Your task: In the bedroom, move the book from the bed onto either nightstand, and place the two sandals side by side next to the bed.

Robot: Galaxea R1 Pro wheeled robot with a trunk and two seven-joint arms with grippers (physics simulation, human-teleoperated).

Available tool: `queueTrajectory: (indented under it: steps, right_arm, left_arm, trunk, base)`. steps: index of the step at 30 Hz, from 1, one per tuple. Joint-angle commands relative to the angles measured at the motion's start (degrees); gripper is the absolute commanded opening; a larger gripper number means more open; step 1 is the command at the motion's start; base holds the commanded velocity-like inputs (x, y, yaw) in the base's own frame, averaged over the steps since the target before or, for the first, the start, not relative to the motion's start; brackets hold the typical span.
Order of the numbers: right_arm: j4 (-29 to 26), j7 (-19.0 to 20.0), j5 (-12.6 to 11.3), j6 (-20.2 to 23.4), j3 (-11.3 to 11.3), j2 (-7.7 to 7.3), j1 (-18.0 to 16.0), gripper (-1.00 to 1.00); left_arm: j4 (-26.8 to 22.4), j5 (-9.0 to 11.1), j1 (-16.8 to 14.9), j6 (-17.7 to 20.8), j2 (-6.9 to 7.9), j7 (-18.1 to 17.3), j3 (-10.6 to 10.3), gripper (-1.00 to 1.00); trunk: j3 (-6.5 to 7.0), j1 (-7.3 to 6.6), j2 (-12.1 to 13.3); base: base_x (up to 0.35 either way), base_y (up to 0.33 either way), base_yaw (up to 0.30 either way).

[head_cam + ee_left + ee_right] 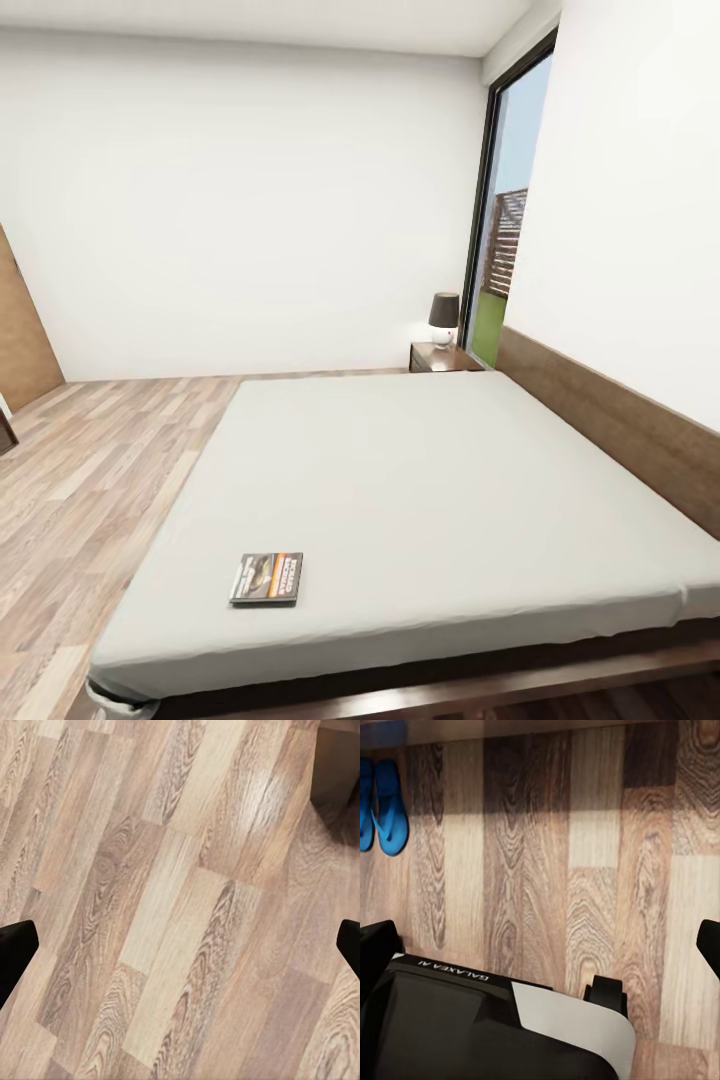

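In the head view, the wood-plank floor (90, 480) runs down the left side of the bedroom, and the bed (430, 480) takes up the middle and right, its plain grey mattress reaching to the brown headboard (620, 430) along the right wall. The book (267, 578) lies flat on the mattress near the bed's near left corner, cover up, well apart from everything else on the bed. Farther back, past the far end of the bed, the nightstand (440, 357) stands in the corner with a small dark-shaded lamp (444, 318) on top, just beside the tall dark-framed window (505, 240). In the left wrist view, the left tool (180, 949) hangs over bare floor planks, its two dark fingertips (15, 945) at opposite edges of the picture, spread wide with nothing between them. In the right wrist view, the sandals (381, 806) lie side by side on the floor, touching or nearly so, in a shadowed strip at the far corner of the picture, well apart from the right tool (540, 945). That tool's fingertips (709, 943) also sit wide apart and hold nothing, above the robot's dark base (457, 1020) marked GALAXEA.
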Motion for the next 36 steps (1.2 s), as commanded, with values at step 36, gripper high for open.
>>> queueTrajectory:
  steps: [36]
  right_arm:
    - [0.15, -0.50, 0.58, 0.17, -0.58, -0.59, 1.23, 1.00]
  left_arm:
    - [0.13, 0.51, -0.05, -0.15, -0.04, -0.39, 0.05, 1.00]
  trunk:
    - [4.96, -6.15, 11.19]
  base:
    - [0.000, 0.000, 0.000]
